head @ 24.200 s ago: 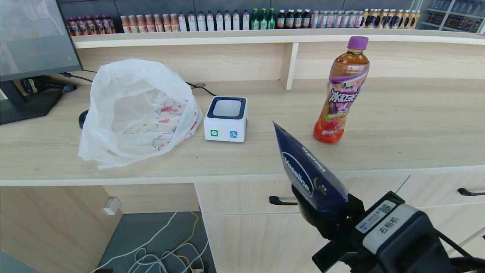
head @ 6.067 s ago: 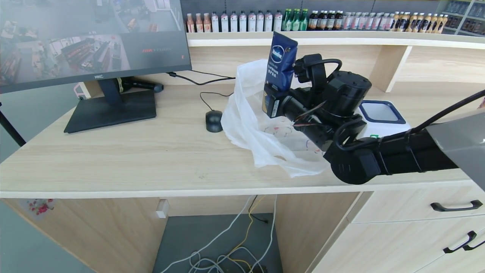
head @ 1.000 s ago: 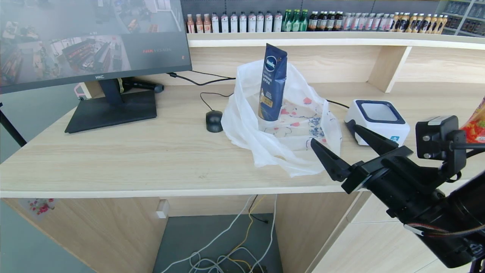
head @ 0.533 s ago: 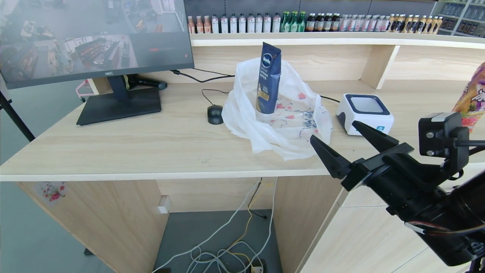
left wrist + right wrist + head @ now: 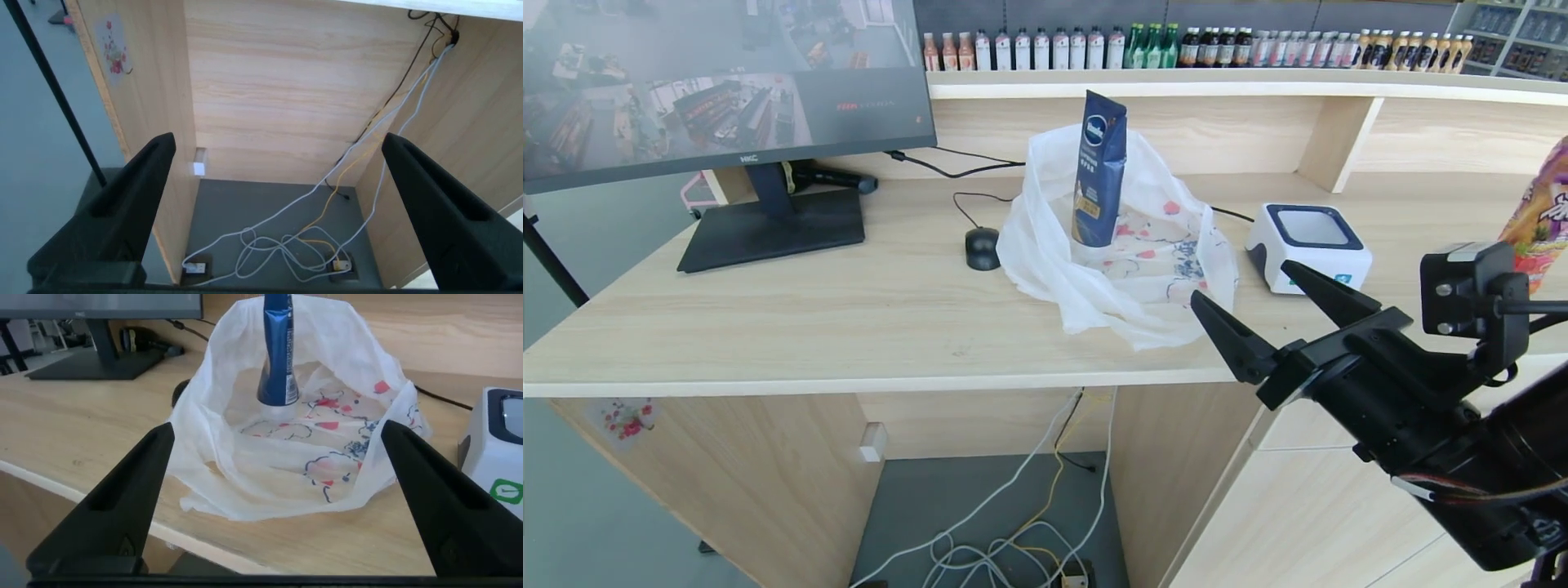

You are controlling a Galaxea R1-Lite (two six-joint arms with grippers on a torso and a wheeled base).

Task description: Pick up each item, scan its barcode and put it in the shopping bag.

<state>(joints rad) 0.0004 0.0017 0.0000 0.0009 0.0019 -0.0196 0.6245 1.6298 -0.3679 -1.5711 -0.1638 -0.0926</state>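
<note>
Checkout counter (image 5: pixel 768 318), between items. Bagged: one blue tube (image 5: pixel 1099 175), upright against the far side of the one white shopping bag (image 5: pixel 1054 261), mid-counter. Just right of the bag and apart from it: one white scanner (image 5: pixel 1307 245), window facing up. Far right, cut off by the frame edge: one drink bottle (image 5: pixel 1543 216), judged next in line.

Poised near the counter's front edge, in front of bag and scanner: right gripper (image 5: pixel 1240 281), fingers spread wide, holding nothing. Held low, facing the recess under the counter and its loose cables (image 5: pixel 286 245): left gripper (image 5: pixel 278 139), likewise spread and empty.

Next move, by the look of it: swing right, close on the bottle's body, turn its barcode to the scanner window, then lower it into the bag beside the tube without tipping that over.

Also on the counter, left of the bag: one black mouse (image 5: pixel 982 247) and one monitor (image 5: pixel 719 82). Along the far shelf: a row of bottles (image 5: pixel 1192 49), too small to count with any certainty.
</note>
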